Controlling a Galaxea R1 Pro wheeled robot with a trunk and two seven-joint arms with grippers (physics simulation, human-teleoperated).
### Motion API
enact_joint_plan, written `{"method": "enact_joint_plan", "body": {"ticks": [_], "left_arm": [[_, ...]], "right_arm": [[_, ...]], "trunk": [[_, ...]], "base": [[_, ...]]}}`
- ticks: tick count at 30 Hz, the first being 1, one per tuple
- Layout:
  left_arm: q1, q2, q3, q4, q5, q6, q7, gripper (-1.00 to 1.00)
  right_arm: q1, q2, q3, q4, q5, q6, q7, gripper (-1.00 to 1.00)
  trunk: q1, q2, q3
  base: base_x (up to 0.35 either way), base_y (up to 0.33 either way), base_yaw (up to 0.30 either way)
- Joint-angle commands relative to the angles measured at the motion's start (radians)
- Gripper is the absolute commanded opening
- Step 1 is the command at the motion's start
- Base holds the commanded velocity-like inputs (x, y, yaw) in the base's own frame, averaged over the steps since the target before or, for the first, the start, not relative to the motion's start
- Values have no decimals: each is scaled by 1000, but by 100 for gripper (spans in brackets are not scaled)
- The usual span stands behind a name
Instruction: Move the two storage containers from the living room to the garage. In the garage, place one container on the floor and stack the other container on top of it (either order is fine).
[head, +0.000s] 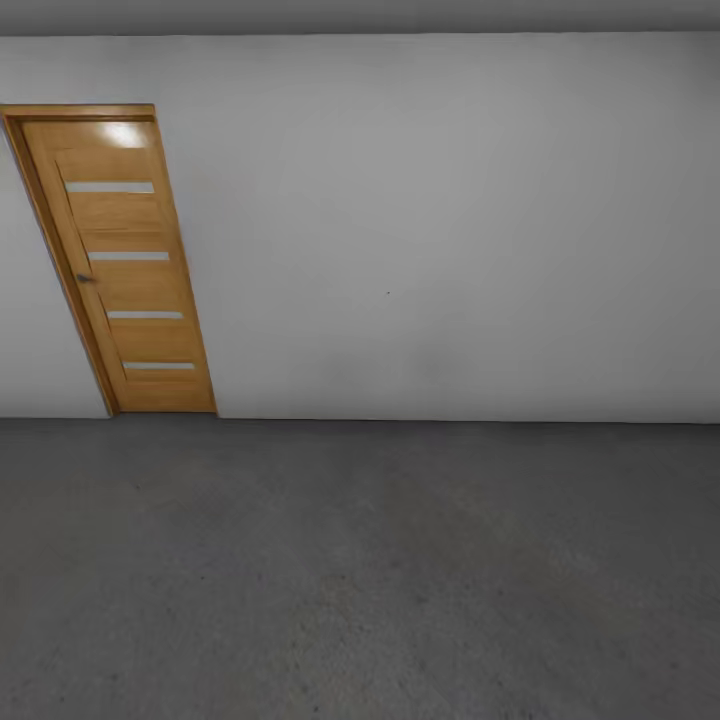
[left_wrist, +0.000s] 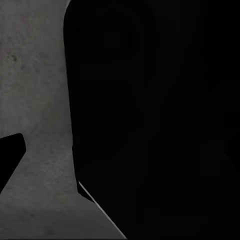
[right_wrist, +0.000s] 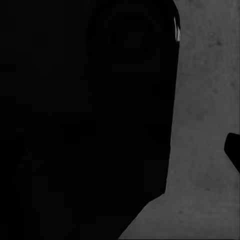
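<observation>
From our head camera we face a plain white wall (head: 450, 230) of the garage, with a narrow strip of grey ceiling (head: 360, 15) above it. A wooden door (head: 120, 265) stands closed toward the left of that wall, honey-coloured, with four pale horizontal slits and a small dark handle on its left edge; a bright glare sits near its top. Below the wall the floor (head: 360, 570) spreads toward us, rough mottled dark-grey concrete.

In our left wrist view a large black shape (left_wrist: 155, 120) covers most of the picture; we cannot tell what it is. Beside it we see a band of the same grey concrete (left_wrist: 35, 100), and a small dark wedge (left_wrist: 10, 152) juts in at the edge. Our right wrist view is much alike: a broad black mass (right_wrist: 85, 120), concrete (right_wrist: 205, 100) along one side, and a small dark tip (right_wrist: 233, 150) at the border.

We cannot tell how far either set of fingers is parted, or whether they hold anything. Where the two storage containers are, we cannot tell either
</observation>
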Motion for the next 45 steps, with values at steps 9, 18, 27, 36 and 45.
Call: {"method": "enact_joint_plan", "body": {"ticks": [9, 18, 27, 36, 45], "left_arm": [[15, 1, 3, -49, 3, -14, -3, 100], [15, 2, 5, -69, 4, -13, -2, 100], [15, 3, 5, -69, 5, -14, -3, 100], [15, 3, 5, -69, 5, -14, -2, 100], [15, 3, 6, -71, 5, -14, -2, 100]], "right_arm": [[-52, 1, 7, -51, 5, -42, 9, 100], [-104, 3, 7, -81, 5, -73, 8, 100], [-120, 3, 6, -83, 5, -74, 6, 100], [-120, 5, 7, -82, 5, -73, 3, 100], [-120, 5, 6, -82, 5, -74, 3, 100]], "trunk": [[0, 0, 0], [0, 0, 0], [0, 0, 0], [0, 0, 0], [0, 0, 0]], "base": [[0, 0, 0], [252, 0, 0], [339, 0, 0], [341, 14, 0], [301, 214, 0]]}}
